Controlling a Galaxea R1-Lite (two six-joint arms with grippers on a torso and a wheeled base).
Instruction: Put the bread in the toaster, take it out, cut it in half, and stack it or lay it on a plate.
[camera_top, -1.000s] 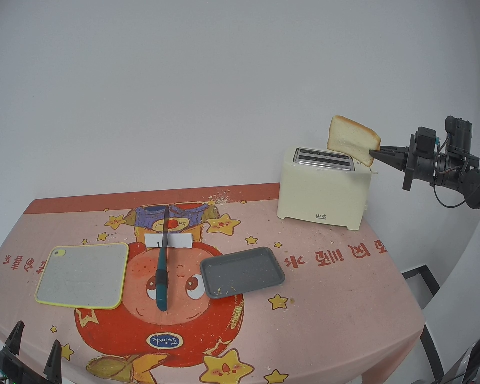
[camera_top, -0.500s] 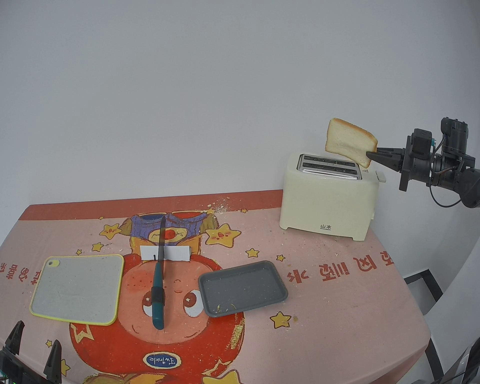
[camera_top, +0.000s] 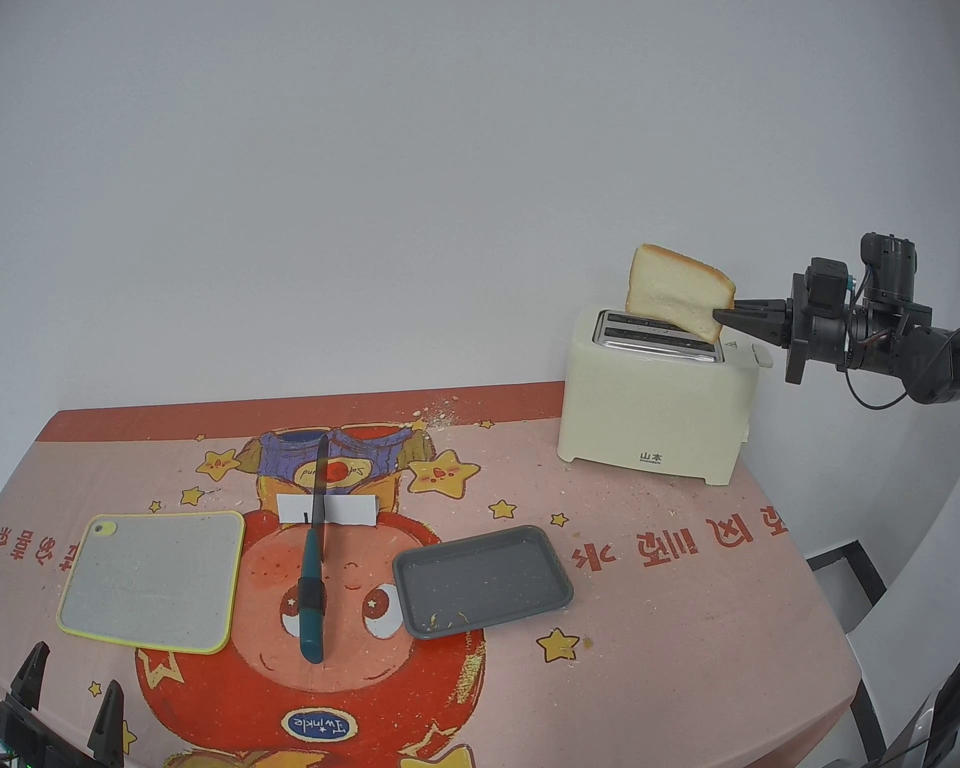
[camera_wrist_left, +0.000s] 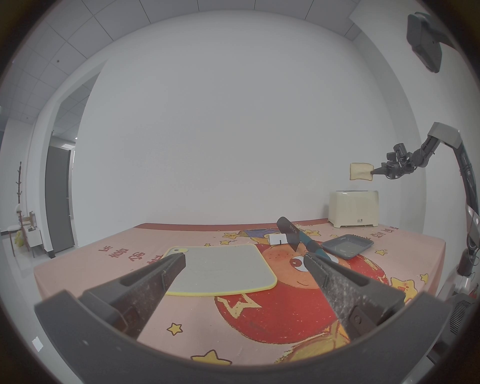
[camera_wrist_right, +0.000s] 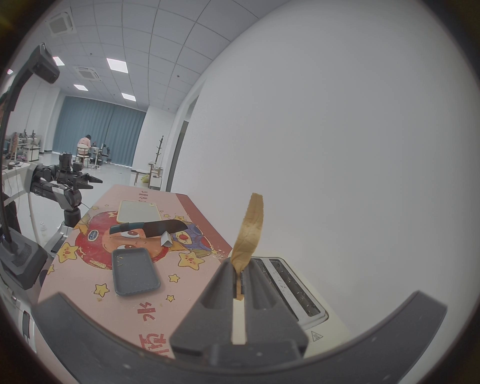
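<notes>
Right end effector (camera_top: 722, 316) pinches bread (camera_top: 678, 290) by its lower corner, slice tilted just above toaster (camera_top: 655, 400) slots at 2 o'clock on desk (camera_top: 680, 600); light, soft, crumbly, likely to tear there, safer gripped mid-edge, gently; left end effector (camera_wrist_left: 245, 260) wide at 7 o'clock.

place: lab hall | cues: grid ceiling (camera_wrist_right: 165, 30), light panels (camera_wrist_right: 117, 65), blue curtain (camera_wrist_right: 95, 132), coat stand (camera_wrist_right: 159, 147), white wall (camera_top: 400, 200)
</notes>
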